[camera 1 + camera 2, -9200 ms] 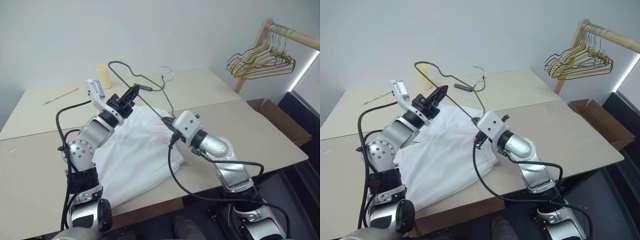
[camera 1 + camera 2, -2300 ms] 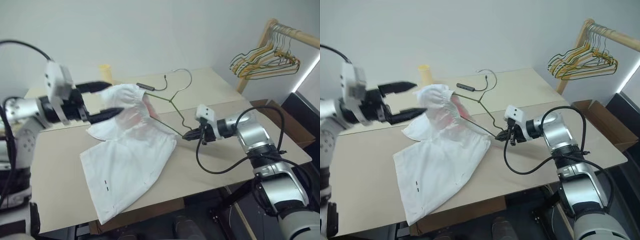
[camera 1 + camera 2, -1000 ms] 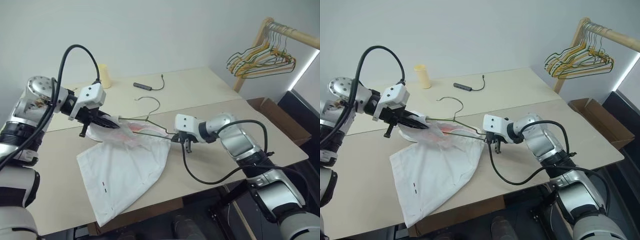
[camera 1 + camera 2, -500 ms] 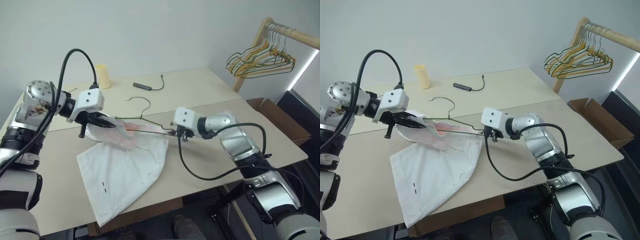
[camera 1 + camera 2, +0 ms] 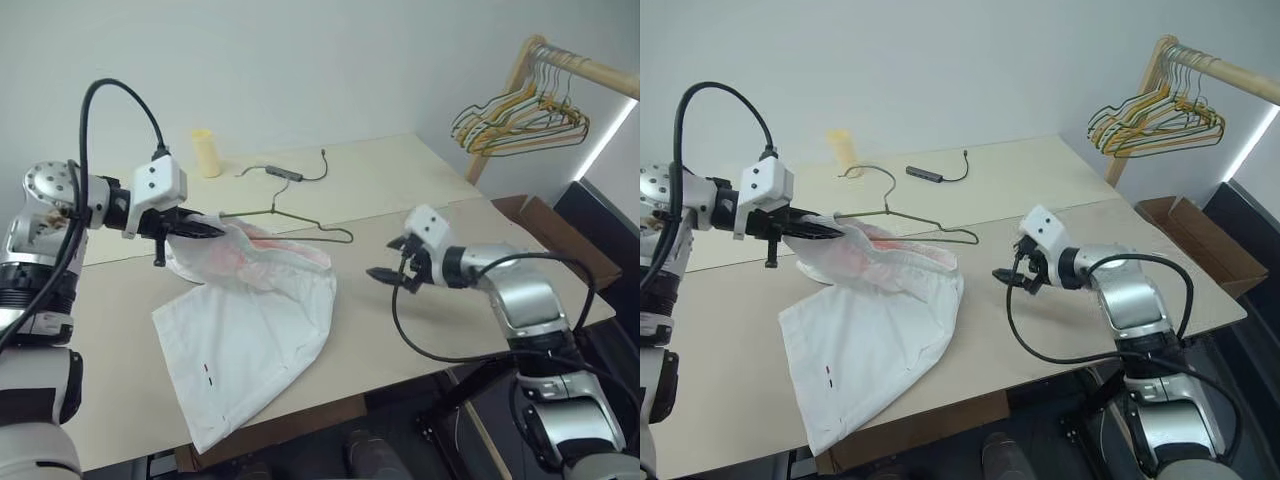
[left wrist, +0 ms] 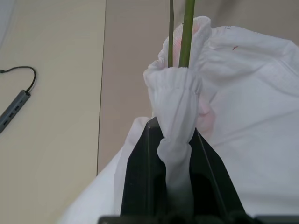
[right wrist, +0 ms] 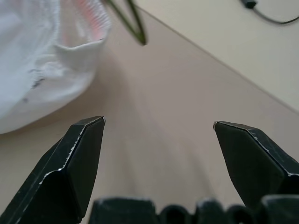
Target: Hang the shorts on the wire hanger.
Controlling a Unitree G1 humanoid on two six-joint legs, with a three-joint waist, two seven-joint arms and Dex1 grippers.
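Clamping shorts (image 5: 255, 300) waistband threaded on wire hanger (image 5: 290, 222), left end effector (image 5: 205, 229); right end effector (image 5: 386, 274) wide, empty.

Shorts (image 5: 250, 320) showing white, pink tinge at waistband, small dark dashes near hem. Hanger (image 5: 290, 216) showing dark olive-grey wire. Table (image 5: 420, 190) showing pale beige. Cup (image 5: 205, 152) showing pale yellow.

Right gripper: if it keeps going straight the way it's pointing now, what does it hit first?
Probably the bare table. The open right gripper points down and leftward toward the shorts, with the wire hanger tip farther along. Depth is unclear, but the tabletop looks first, the shorts' edge next.
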